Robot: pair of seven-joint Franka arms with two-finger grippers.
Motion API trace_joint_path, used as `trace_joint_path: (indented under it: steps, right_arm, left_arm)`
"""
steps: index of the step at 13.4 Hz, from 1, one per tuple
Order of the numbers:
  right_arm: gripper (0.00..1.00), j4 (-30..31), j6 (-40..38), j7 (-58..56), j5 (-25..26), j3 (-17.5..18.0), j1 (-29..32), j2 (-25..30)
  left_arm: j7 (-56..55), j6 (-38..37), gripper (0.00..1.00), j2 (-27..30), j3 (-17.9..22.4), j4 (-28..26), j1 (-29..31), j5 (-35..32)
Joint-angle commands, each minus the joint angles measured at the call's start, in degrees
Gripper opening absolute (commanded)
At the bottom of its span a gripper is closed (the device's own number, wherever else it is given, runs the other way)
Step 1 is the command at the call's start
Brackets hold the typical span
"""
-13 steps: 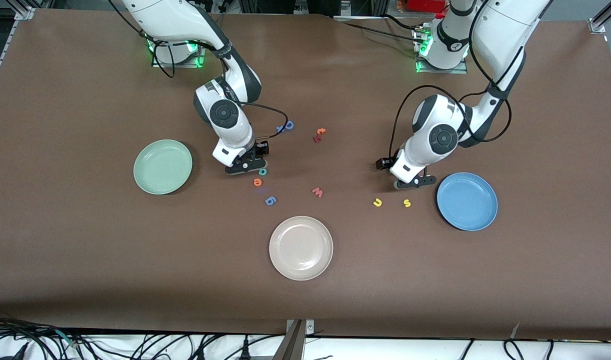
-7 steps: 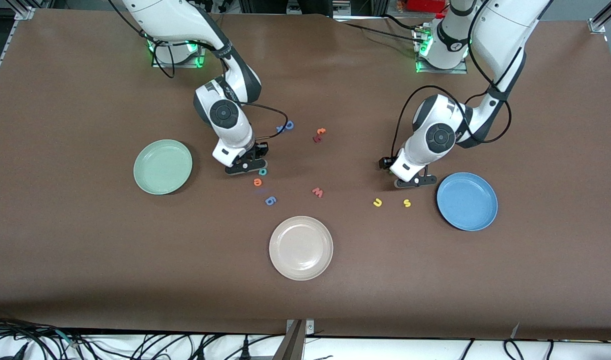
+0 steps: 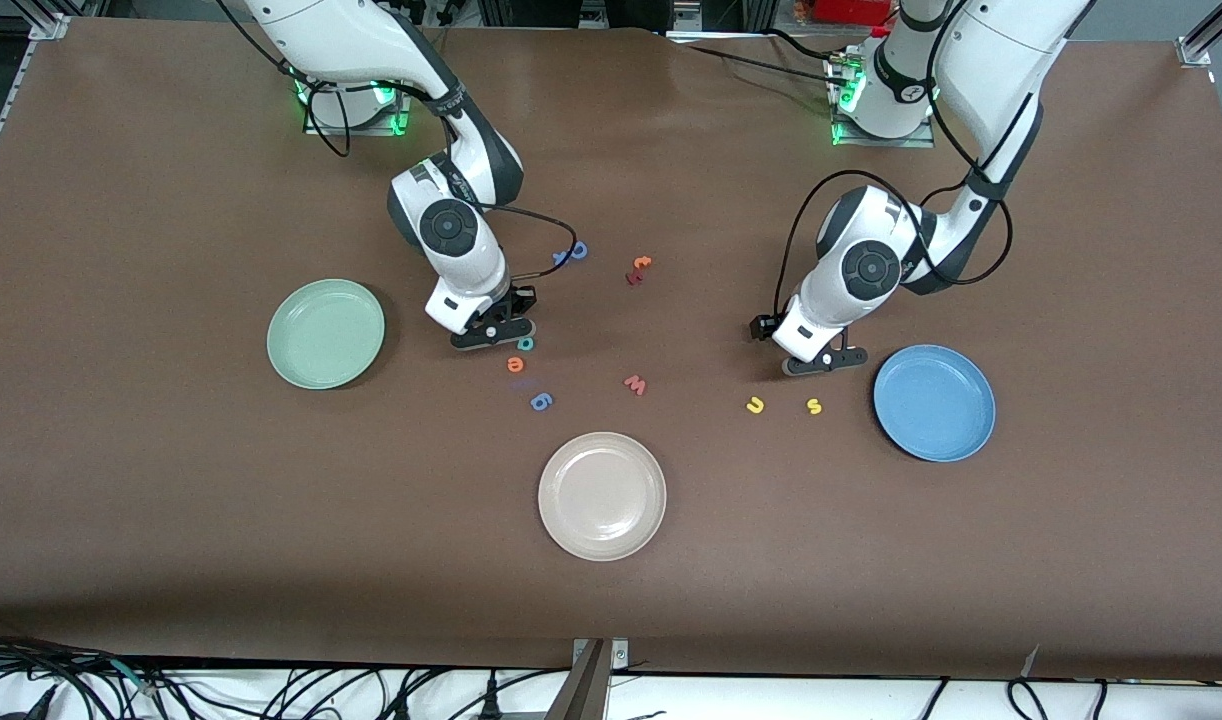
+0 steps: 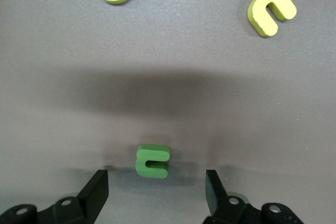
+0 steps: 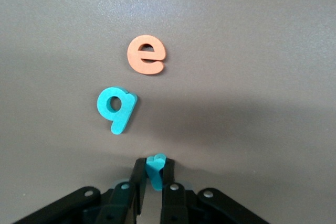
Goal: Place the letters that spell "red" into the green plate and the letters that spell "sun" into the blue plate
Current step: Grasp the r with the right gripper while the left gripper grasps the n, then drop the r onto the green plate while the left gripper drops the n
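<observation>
My right gripper (image 5: 155, 170) is down at the table, shut on the thin teal "r" (image 5: 156, 162). Just ahead of it lie the teal "q" (image 5: 116, 107) and the orange "e" (image 5: 146, 54), which also show in the front view as the "q" (image 3: 524, 343) and the "e" (image 3: 516, 364), beside the green plate (image 3: 301, 360). My left gripper (image 4: 155, 187) stands open low over the table, with the dark green "n" (image 4: 153, 161) lying between its fingertips, untouched. The yellow "u" (image 3: 755, 404) and yellow "s" (image 3: 814, 405) lie beside the blue plate (image 3: 934, 402).
A beige-white plate (image 3: 601, 495) sits nearer the front camera, at mid-table. A blue "g" (image 3: 541, 401) and a pinkish "w" (image 3: 635, 384) lie between the two arms. A blue capital "D" (image 3: 574, 252) and red-orange letters (image 3: 638, 268) lie toward the bases.
My right gripper has closed on the teal "r". My left gripper's fingers have narrowed a little.
</observation>
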State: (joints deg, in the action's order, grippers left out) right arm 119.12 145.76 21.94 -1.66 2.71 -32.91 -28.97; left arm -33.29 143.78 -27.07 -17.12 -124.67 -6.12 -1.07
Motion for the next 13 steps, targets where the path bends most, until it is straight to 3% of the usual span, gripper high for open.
trace_joint_path:
  steps: [1, 4, 8, 11, 13]
  right_arm:
    - [0.02, -1.1, 0.0, -0.1, -0.4, -0.4, -0.8, -0.4]
    - [0.02, -1.4, -3.8, -0.2, -0.4, -1.7, -0.6, 2.9]
    - [0.03, -1.4, -10.8, -4.7, -0.4, -7.2, -0.4, 7.9]
    - [0.03, -0.9, -16.8, -7.8, -0.4, -11.2, -0.4, 10.7]
    - [0.03, -1.1, -20.8, -12.7, -0.4, -15.3, -0.4, 11.3]
  left_arm:
    - [-1.4, 1.2, 0.82, -0.5, 0.8, -0.1, -1.0, -1.9]
    - [-1.0, 1.3, 0.82, -0.6, 1.6, 0.0, -1.0, -2.0]
    - [-1.0, 1.7, 0.78, -0.8, 1.8, -0.1, -1.4, -2.0]
    - [-1.0, 1.7, 0.53, -0.8, 1.8, -0.1, -1.4, -2.2]
    - [-1.1, 1.8, 0.43, -0.8, 1.8, -0.1, -1.4, -3.9]
